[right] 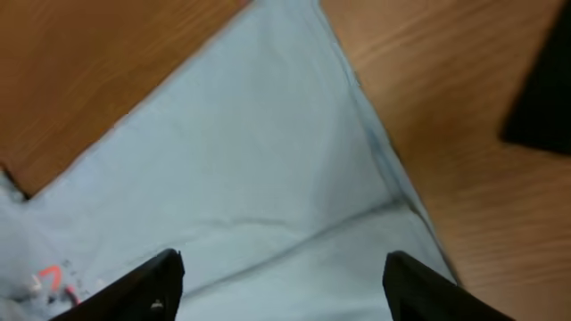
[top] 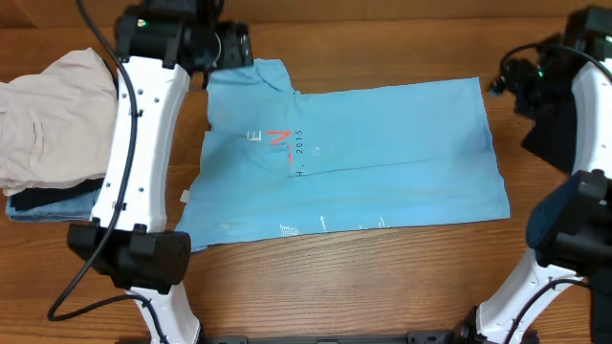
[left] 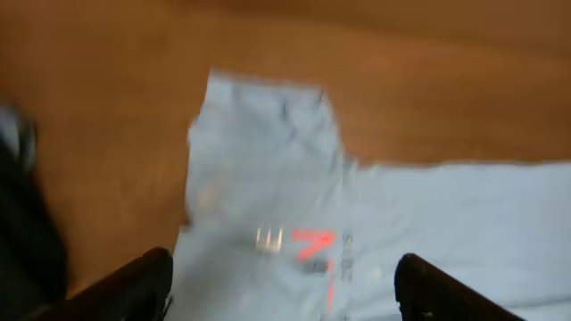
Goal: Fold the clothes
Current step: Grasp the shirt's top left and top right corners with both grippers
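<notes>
The sky-blue T-shirt (top: 354,158) lies partly folded on the wooden table, with red and white lettering near its left part and small white print along the near edge. It also shows in the left wrist view (left: 375,232) and in the right wrist view (right: 259,169). My left gripper (left: 281,290) is open and empty, hovering above the shirt's far left end near the sleeve. My right gripper (right: 281,285) is open and empty, above the shirt's far right corner.
A cream-beige garment (top: 48,115) lies heaped at the far left on darker folded cloth (top: 48,203). A black garment (top: 550,143) lies at the right edge, also in the right wrist view (right: 546,98). The arm bases stand at the near edge.
</notes>
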Robot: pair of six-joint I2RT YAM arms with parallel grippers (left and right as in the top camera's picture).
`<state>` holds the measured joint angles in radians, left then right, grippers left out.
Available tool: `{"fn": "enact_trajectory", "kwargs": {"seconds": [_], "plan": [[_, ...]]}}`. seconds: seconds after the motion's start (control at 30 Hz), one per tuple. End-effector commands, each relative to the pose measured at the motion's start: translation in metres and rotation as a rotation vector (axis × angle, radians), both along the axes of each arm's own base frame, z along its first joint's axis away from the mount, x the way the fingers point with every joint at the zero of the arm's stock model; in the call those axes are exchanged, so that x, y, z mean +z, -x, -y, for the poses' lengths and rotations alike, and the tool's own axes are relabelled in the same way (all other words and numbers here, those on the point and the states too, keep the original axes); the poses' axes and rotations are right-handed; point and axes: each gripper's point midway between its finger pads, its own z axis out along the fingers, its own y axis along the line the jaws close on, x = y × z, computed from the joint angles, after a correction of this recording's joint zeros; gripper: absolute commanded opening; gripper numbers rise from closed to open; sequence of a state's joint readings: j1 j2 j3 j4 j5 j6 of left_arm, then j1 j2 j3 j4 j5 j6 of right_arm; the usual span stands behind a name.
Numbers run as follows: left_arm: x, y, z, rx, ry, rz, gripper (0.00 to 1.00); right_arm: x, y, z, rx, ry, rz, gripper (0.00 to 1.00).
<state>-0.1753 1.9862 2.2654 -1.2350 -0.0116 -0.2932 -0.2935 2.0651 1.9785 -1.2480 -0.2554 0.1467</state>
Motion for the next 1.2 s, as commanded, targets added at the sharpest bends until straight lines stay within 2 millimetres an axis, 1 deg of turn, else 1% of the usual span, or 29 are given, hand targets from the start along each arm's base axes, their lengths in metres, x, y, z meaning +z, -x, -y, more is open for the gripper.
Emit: {"fn": "enact_trajectory", "kwargs": {"seconds": [0.0,0.07,0.13,0.17,0.23,0.3,0.33,0.4,0.43,0.47,0.53,0.6,0.63,0.73,0.83,0.87,0.9,0.97,1.03,1.1,1.13,1.17], "plan": [[-0.013,-0.025,0.003,-0.056,-0.041,0.037,0.84,0.015,-0.032,-0.009,0.098,0.085,0.133,0.78],[-0.039,-0.045,-0.003,-0.034,-0.054,0.02,0.86,0.012,-0.052,-0.004,0.097,0.177,0.177,0.78],[-0.07,-0.065,-0.013,-0.012,-0.054,-0.005,0.9,0.012,-0.069,-0.005,0.122,0.248,0.227,0.79],[-0.09,-0.073,-0.021,0.003,-0.058,-0.03,0.9,0.014,-0.08,-0.005,0.129,0.277,0.262,0.8],[-0.13,-0.083,-0.043,0.046,-0.06,-0.091,0.88,0.016,-0.092,-0.005,0.13,0.29,0.306,0.8],[-0.16,-0.09,-0.065,0.084,-0.062,-0.131,0.85,0.005,-0.102,-0.002,0.127,0.296,0.319,0.8],[-0.17,-0.094,-0.074,0.098,-0.057,-0.137,0.83,-0.002,-0.107,-0.001,0.135,0.301,0.32,0.8],[-0.182,-0.101,-0.082,0.106,-0.026,-0.132,0.81,-0.017,-0.114,0.001,0.163,0.316,0.32,0.8],[-0.186,-0.105,-0.084,0.104,-0.004,-0.125,0.79,-0.027,-0.118,0.001,0.177,0.322,0.317,0.8],[-0.19,-0.111,-0.087,0.103,0.015,-0.109,0.77,-0.041,-0.122,0.002,0.184,0.323,0.307,0.8],[-0.199,-0.122,-0.088,0.098,0.035,-0.081,0.72,-0.066,-0.127,0.003,0.188,0.315,0.284,0.79],[-0.204,-0.13,-0.087,0.092,0.04,-0.059,0.7,-0.084,-0.128,0.003,0.19,0.309,0.263,0.78],[-0.208,-0.135,-0.08,0.069,0.051,-0.046,0.7,-0.093,-0.129,0.003,0.191,0.307,0.256,0.78],[-0.221,-0.144,-0.068,0.025,0.052,-0.023,0.69,-0.096,-0.13,0.003,0.191,0.307,0.255,0.78],[-0.247,-0.147,-0.065,0.014,0.047,-0.04,0.69,-0.094,-0.132,0.004,0.19,0.309,0.264,0.78],[-0.251,-0.148,-0.065,0.009,0.046,-0.043,0.68,-0.094,-0.132,0.004,0.19,0.309,0.264,0.78],[-0.266,-0.148,-0.063,0.006,0.045,-0.056,0.66,-0.094,-0.132,0.004,0.19,0.31,0.266,0.78],[-0.282,-0.146,-0.06,-0.039,0.004,-0.074,0.62,-0.094,-0.132,0.004,0.19,0.31,0.265,0.79],[-0.286,-0.143,-0.063,-0.045,-0.066,-0.089,0.54,-0.094,-0.132,0.004,0.19,0.31,0.265,0.79],[-0.286,-0.143,-0.063,-0.073,-0.113,-0.087,0.54,-0.093,-0.133,0.004,0.189,0.311,0.269,0.79],[-0.286,-0.143,-0.061,-0.09,-0.126,-0.084,0.52,-0.093,-0.133,0.004,0.189,0.311,0.27,0.79],[-0.286,-0.143,-0.059,-0.097,-0.129,-0.082,0.49,-0.094,-0.133,0.004,0.189,0.311,0.269,0.79]]}}
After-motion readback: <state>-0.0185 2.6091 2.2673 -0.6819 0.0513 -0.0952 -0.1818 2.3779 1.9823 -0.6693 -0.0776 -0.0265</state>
